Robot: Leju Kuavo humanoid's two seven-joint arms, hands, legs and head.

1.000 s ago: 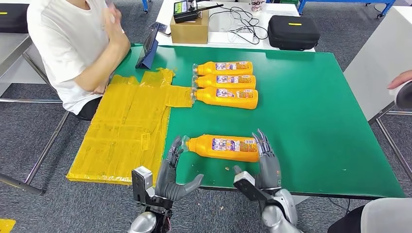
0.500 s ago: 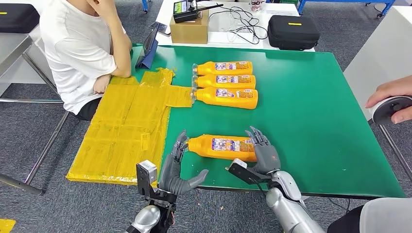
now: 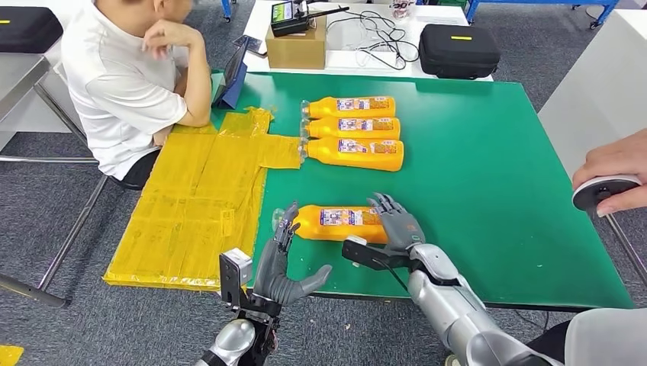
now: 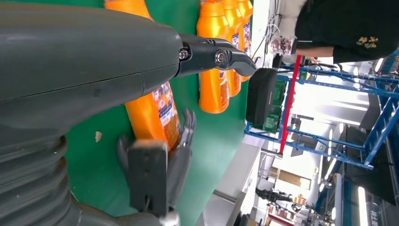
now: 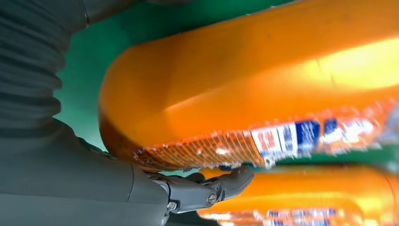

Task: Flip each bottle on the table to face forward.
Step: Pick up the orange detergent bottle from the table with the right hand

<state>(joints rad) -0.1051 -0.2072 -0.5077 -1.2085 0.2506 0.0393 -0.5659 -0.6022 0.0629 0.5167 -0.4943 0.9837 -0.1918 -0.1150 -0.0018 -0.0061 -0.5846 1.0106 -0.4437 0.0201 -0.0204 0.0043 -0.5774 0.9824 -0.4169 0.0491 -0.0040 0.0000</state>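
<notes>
One orange bottle (image 3: 336, 223) lies on its side near the front of the green table (image 3: 488, 198), cap to the left. My right hand (image 3: 394, 229) lies over its base end, fingers spread against it; the right wrist view has the bottle (image 5: 244, 94) close against that hand (image 5: 70, 179). My left hand (image 3: 278, 263) is open beside the cap, fingertips at the neck. In the left wrist view the left hand (image 4: 94, 70) frames the same bottle (image 4: 153, 113). Three more orange bottles (image 3: 352, 126) lie side by side further back, labels up.
A yellow sheet (image 3: 198, 198) covers the table's left part. A person (image 3: 122, 84) sits at the left corner, elbow on the table. Another person's hand (image 3: 610, 171) holds a round device at the right. A cardboard box (image 3: 297, 46) and a black case (image 3: 459, 49) stand behind.
My right hand has come forward over the near bottle's base, and the bottle has shifted away and to the left. The left hand has risen slightly toward the cap.
</notes>
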